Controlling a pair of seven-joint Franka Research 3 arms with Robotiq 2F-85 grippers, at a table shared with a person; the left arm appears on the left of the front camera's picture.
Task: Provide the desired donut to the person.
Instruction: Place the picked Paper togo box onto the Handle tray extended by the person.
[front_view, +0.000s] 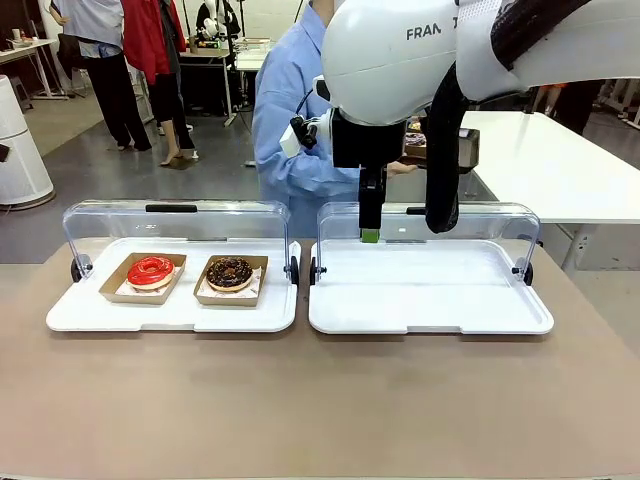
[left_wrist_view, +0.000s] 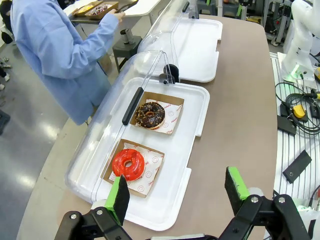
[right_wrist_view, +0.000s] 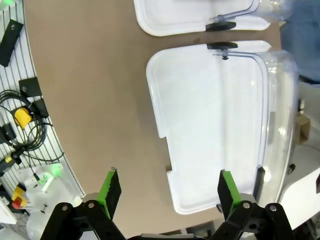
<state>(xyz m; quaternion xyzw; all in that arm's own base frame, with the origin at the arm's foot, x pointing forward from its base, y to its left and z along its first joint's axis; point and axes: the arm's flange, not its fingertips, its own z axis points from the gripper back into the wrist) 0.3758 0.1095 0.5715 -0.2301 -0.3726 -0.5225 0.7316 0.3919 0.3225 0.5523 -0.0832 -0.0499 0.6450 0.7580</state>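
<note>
Brown surface (front_view: 320, 400). Person (front_view: 290, 120), beyond left tray (front_view: 170, 315). Right tray (front_view: 430, 310), beside it, bare. On left tray: red-glazed donut (front_view: 150, 270), chocolate donut (front_view: 230, 272), each in cardboard boat; soft, sticky glaze, best gripped by boat rim. Left tool (left_wrist_view: 175, 192), right tool (right_wrist_view: 167, 187): spread wide, holding nothing.

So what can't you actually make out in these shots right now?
- Front view: the right arm covers part of the tray the person holds.
- Left wrist view: the person is cut off by the top edge; the donuts on the held tray are too small to identify.
- Right wrist view: the right tray's lid blurs what lies behind it.
</note>
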